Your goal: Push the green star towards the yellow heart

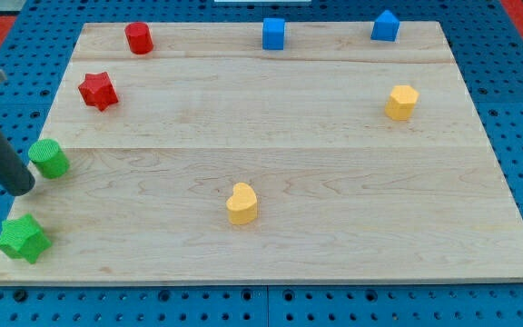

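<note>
Dark and straight, the rod enters from the view's left edge and slants down to my tip, which stands at the left margin of the pale wooden board. Being a bare rod, it has no parts to open or close and it holds nothing. My tip lies just beside the green cylinder block, at that block's lower left; whether the two actually touch cannot be told. The green star block sits below my tip, in the board's lower left corner, apart from the rod's end. The yellow heart block lies well to the view's right of the star, near the middle of the board's lower half, with bare wood between them.

Other pieces rest on the same board. A red star block lies above the green cylinder on the left side. A red cylinder block stands near the top edge at upper left. Two blue blocks occupy the top edge: a blue cube-like block near the centre and a blue peaked block toward the right. A yellow hexagonal block sits on the right side, below the peaked one. The board rests on a blue perforated base.
</note>
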`<state>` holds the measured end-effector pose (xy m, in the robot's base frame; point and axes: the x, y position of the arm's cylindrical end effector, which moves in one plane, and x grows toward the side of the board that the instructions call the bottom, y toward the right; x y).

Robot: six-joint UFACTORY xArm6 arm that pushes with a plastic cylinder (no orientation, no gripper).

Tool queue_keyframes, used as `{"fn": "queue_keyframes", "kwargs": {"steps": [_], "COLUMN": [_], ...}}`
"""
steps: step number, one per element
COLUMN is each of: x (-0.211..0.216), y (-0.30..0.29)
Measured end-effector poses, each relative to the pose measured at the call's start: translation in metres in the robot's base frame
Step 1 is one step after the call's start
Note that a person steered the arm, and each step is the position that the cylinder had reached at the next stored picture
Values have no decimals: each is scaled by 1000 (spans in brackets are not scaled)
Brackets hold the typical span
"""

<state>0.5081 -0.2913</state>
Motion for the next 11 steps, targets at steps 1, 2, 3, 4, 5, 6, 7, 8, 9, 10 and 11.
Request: {"fn": "queue_keyframes", "kwargs": {"steps": [1,2,3,4,5,6,7,8,9,10,11], "x": [29,56,65,65,72,92,100,90,78,74,74], "y": [-3,-10,-8,32,81,91,107,138,155,167,158]}}
